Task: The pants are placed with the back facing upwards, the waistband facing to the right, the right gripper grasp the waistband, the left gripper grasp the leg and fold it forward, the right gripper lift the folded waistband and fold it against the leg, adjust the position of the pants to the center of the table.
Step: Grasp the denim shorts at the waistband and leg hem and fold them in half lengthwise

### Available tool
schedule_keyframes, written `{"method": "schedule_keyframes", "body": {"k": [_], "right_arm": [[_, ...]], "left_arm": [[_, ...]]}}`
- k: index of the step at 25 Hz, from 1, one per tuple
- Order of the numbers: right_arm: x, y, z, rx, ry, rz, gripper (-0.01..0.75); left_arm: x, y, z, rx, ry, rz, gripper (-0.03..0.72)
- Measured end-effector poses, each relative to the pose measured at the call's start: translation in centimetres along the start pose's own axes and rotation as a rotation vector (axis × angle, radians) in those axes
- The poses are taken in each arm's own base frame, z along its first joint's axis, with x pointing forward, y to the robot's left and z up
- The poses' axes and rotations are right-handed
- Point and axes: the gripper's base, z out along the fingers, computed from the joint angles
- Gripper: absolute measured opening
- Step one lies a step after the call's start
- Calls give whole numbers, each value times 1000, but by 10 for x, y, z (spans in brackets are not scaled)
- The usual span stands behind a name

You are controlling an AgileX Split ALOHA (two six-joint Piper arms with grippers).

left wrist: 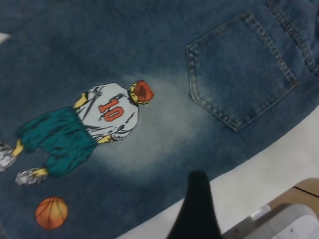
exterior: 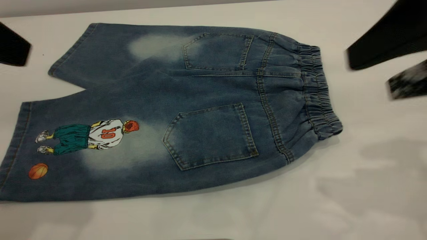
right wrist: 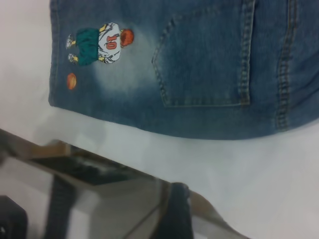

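denim waistband (exterior: 318, 91) only in exterior view

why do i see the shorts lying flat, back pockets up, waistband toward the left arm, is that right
Not quite. The pants do lie flat on the table with both back pockets up, but the waistband faces the right arm's tool, not the left arm. The exterior view shows it: the leg hems end near the left tool.
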Motion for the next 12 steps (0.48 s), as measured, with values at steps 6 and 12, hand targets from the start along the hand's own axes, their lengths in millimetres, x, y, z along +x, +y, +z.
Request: {"method": "schedule_keyframes", "body": {"k": [6, 12], "right_arm": [[-8, -34, 48, -37, 47, 197, 597], [-15, -61, 83, -39, 82, 320, 594]], "left_arm": [[-11, 7, 12, 5, -3, 9, 550], [-20, 10, 20, 21, 3, -23, 550]]}}
